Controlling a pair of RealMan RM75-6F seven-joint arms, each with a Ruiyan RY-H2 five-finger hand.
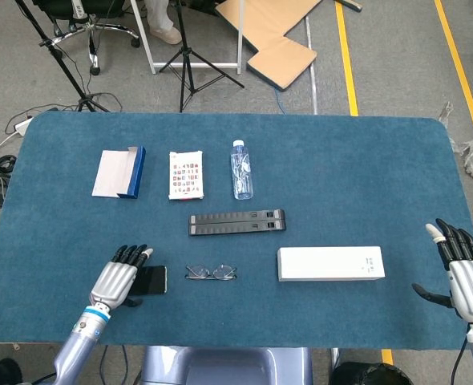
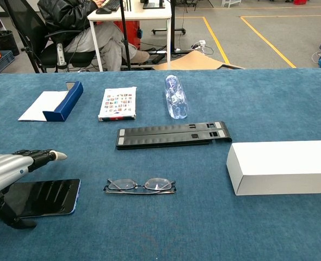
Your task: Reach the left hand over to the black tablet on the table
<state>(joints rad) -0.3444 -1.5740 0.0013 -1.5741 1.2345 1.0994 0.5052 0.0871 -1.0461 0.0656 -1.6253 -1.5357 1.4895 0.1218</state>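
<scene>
Head view gives me the whole blue table (image 1: 357,160): my left hand (image 1: 122,273) hangs over the left part of the black tablet (image 1: 151,279), fingers stretched and slightly apart, holding nothing, and I cannot tell if it touches the screen. From the chest camera the tablet (image 2: 46,197) lies flat near the front left edge, its near-left portion hidden under the hand (image 2: 8,174), with the thumb hanging low in front of it. My right hand (image 1: 461,269) sits far off at the front right, fingers spread and empty. At the back left an open blue box (image 1: 121,172) lies on its side with its white flap folded out; I cannot see anything in it. Next to it lies a white card (image 2: 118,103) printed with rows of small coloured pictures, too small to read. A clear plastic bottle (image 2: 175,97) lies on its side beside that. A black folded stand (image 2: 172,134) stretches across the middle, a pair of glasses (image 2: 140,186) lies just right of the tablet, and a long white box (image 2: 283,166) sits to the right, its small print illegible.
</scene>
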